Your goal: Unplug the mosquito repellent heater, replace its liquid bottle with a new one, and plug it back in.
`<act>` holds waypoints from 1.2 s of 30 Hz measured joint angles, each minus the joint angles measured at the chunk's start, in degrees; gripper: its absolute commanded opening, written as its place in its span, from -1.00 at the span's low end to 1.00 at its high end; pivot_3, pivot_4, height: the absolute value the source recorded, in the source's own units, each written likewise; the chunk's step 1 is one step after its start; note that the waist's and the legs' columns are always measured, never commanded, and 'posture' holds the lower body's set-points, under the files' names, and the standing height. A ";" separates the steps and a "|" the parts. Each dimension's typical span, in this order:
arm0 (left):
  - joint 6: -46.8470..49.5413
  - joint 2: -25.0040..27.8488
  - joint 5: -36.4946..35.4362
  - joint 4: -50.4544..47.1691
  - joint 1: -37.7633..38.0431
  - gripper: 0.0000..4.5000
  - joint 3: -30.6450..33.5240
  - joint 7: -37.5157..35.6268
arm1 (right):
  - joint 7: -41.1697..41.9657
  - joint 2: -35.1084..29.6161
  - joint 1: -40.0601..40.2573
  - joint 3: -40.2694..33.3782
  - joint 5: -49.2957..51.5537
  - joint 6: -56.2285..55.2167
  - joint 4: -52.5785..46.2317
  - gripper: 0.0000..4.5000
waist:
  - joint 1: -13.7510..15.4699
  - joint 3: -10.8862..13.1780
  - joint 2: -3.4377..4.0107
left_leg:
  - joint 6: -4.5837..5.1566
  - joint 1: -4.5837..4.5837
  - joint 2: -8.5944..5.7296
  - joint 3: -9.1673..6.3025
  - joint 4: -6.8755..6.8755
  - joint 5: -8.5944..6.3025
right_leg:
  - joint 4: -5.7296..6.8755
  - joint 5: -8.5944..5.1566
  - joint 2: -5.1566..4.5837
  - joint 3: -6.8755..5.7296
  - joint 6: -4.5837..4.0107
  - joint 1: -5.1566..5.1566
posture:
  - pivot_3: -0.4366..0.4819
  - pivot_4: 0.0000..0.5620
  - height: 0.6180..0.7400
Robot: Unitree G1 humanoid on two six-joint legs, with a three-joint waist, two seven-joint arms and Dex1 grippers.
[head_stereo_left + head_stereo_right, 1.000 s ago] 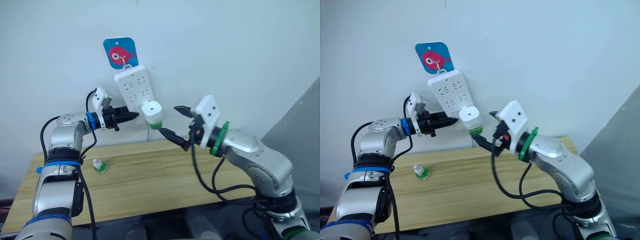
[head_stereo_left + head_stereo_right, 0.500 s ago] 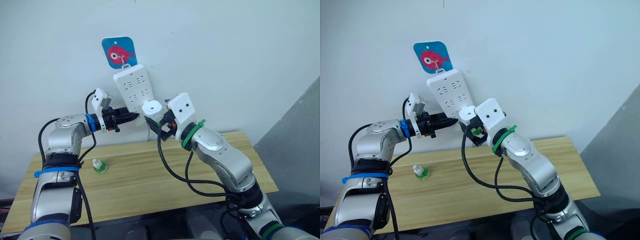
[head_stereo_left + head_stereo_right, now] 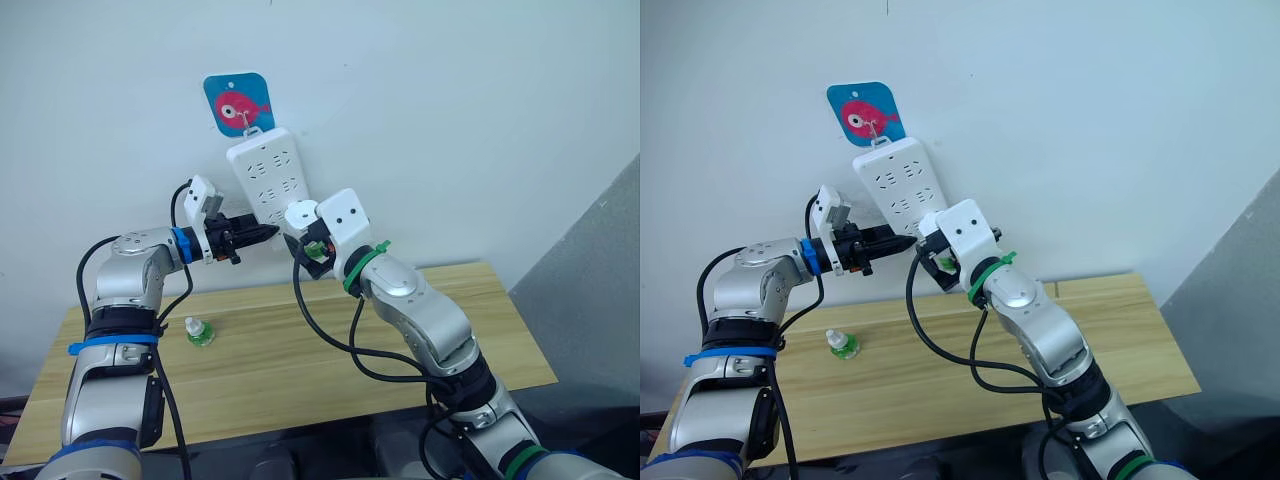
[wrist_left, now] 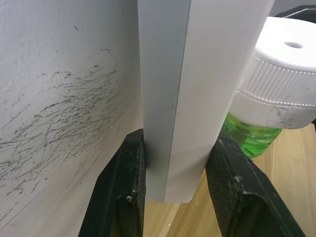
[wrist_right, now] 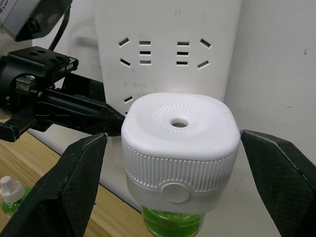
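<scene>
The heater (image 5: 180,143) sits plugged into the lower end of the white power strip (image 3: 268,185), which hangs tilted on the wall from a hook under a blue card with a pink fish (image 3: 240,103). Its green bottle (image 5: 170,222) is screwed in beneath it, the liquid showing bright below the ribbed white collar.

The right gripper (image 5: 177,168) is at the heater with its fingers spread wide, one black finger (image 5: 64,187) on each side of the white body. In the right wrist view there is a clear gap between the left finger and the heater, while the right finger's tip shows right at the heater's edge; it brackets the unit without gripping it.

The left gripper (image 4: 175,182) is clamped on the bottom edge of the power strip: its two black fingers (image 4: 121,192) press against the front and back faces of the strip's lower end, right beside the heater. The tip of this gripper shows just next to the heater's side in the right wrist view.

The new bottle (image 3: 199,332), pale green with a small white cap, stands upright on the wooden table (image 3: 300,370), well below the left arm and apart from both grippers
</scene>
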 measured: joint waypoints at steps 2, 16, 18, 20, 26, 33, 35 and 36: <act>-0.01 0.00 0.00 0.00 0.01 -0.41 0.00 0.14 | 0.03 0.69 -1.06 -0.07 -0.15 0.06 1.14 1.00 | -0.05 0.00 0.00 | -0.01 0.00 0.00 -0.01 0.00 0.01 | 0.00 0.01 0.00 -0.01 -0.01 0.00 | -0.46 -0.66 0.94; -0.23 -0.05 -0.14 -0.27 0.45 -0.41 0.19 1.02 | -0.93 3.50 -2.01 -1.77 -2.38 -0.66 4.77 0.30 | -0.47 0.00 0.00 | -0.04 -0.01 -0.03 -0.07 0.01 0.02 | 0.03 0.01 -0.03 -0.05 -0.02 0.01 | -0.46 -0.67 0.94; -1.01 -0.08 -0.14 -0.41 0.76 -0.41 0.18 1.18 | -0.81 3.48 -2.01 -1.74 -2.46 -0.75 4.81 0.30 | -0.60 0.00 0.00 | -0.05 -0.01 -0.05 -0.08 0.01 0.03 | 0.04 0.02 -0.05 -0.05 -0.02 0.02 | -0.46 -0.67 0.94; -1.57 -0.20 -0.12 -0.42 0.85 -0.41 0.16 1.25 | -0.66 3.28 -1.98 -1.72 -2.56 -0.64 4.57 0.30 | -0.62 0.00 0.00 | -0.05 -0.01 -0.06 -0.10 0.01 0.03 | 0.03 0.01 -0.06 -0.07 -0.02 0.02 | -0.47 -0.64 0.94; -3.72 -1.00 -0.26 -0.49 0.95 -0.41 -0.18 1.07 | 0.33 1.51 -1.35 -1.37 -3.05 1.25 1.01 0.30 | -0.76 0.02 0.02 | -0.05 -0.31 -0.11 -0.29 -0.02 0.03 | -0.11 0.01 -0.11 -0.21 -0.03 -0.09 | -0.47 -0.64 0.94; -8.13 -0.78 0.56 0.67 1.00 -0.41 -0.62 1.70 | 2.85 -2.59 1.00 -1.78 -2.23 8.27 -8.86 0.30 | -0.94 0.06 0.10 | -0.06 -0.50 -0.09 -0.48 0.04 0.03 | -0.15 -0.01 -0.25 -0.38 -0.04 -0.12 | -0.50 -0.64 0.94; -9.60 -0.71 1.00 1.81 0.95 -0.41 -0.61 1.99 | 3.46 -3.46 0.99 -2.40 -2.02 10.56 -11.09 0.30 | -1.18 0.07 0.11 | -0.09 -0.39 -0.19 -0.44 0.06 0.06 | -0.07 0.00 -0.22 -0.36 -0.04 -0.08 | -0.52 -0.65 0.94; -10.25 -0.72 1.23 2.37 0.84 -0.41 -0.63 2.21 | 3.99 -3.84 0.96 -2.96 -1.65 11.99 -12.51 0.30 | -1.23 0.08 0.13 | -0.12 -0.35 -0.17 -0.46 0.06 0.08 | -0.06 0.00 -0.15 -0.37 -0.04 -0.07 | -0.52 -0.65 0.94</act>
